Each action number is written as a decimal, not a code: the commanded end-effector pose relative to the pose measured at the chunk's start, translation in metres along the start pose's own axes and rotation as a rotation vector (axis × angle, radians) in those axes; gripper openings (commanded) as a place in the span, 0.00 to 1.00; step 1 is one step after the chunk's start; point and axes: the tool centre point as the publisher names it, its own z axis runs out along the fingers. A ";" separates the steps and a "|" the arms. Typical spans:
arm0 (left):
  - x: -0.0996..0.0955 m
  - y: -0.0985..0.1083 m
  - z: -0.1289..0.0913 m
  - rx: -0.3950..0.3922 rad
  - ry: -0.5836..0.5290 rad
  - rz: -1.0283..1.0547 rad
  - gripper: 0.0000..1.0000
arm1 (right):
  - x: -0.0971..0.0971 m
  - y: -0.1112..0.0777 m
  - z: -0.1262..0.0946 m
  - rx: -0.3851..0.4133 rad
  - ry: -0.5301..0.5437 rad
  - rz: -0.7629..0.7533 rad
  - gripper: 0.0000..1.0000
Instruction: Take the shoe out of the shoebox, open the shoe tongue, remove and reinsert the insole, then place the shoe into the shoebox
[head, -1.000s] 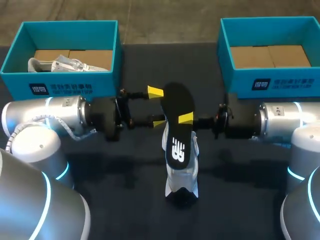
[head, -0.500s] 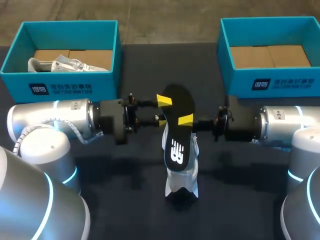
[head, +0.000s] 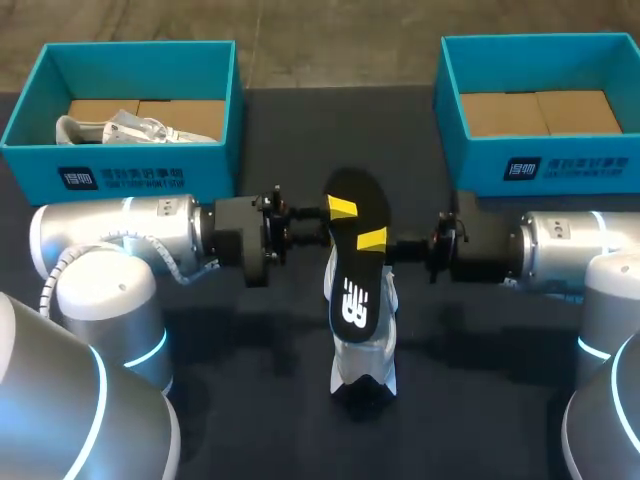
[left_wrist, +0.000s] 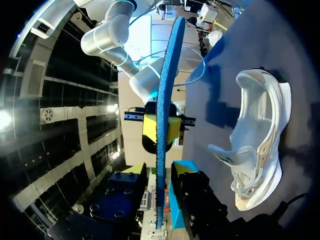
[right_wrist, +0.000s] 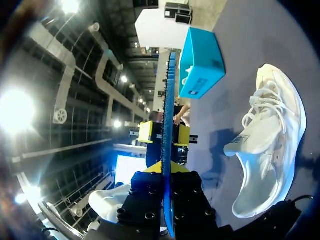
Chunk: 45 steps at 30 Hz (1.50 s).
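A black insole (head: 355, 270) with a blue underside is held in the air over a white shoe (head: 362, 345) that lies on the dark table. My right gripper (head: 372, 240) comes in from the right and is shut on the insole's edge near its middle. My left gripper (head: 340, 210) comes in from the left at the insole's toe end. In the left wrist view the insole (left_wrist: 162, 100) runs edge-on between the left gripper (left_wrist: 160, 170) fingers with narrow gaps on both sides. The shoe (left_wrist: 260, 150) lies beside it. In the right wrist view the right gripper (right_wrist: 167, 170) clamps the insole (right_wrist: 167, 100).
A teal shoebox (head: 120, 165) at the back left holds another white shoe (head: 130, 128). A second teal shoebox (head: 545, 160) at the back right shows only its cardboard floor. Both arms reach in level, well above the table, on either side of the shoe.
My left arm has slid right towards the insole, and its fingers have narrowed around the toe end. The right arm, insole and shoe have stayed put.
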 end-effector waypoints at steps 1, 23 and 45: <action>0.001 -0.001 0.007 -0.013 0.001 0.005 0.32 | 0.000 -0.001 0.002 -0.004 -0.001 0.000 0.00; 0.009 0.001 0.021 -0.029 0.021 0.023 0.00 | 0.000 -0.001 0.002 -0.004 -0.001 0.000 0.00; 0.010 -0.025 -0.011 0.015 0.087 -0.048 0.00 | -0.003 -0.003 -0.045 0.035 -0.124 0.013 1.00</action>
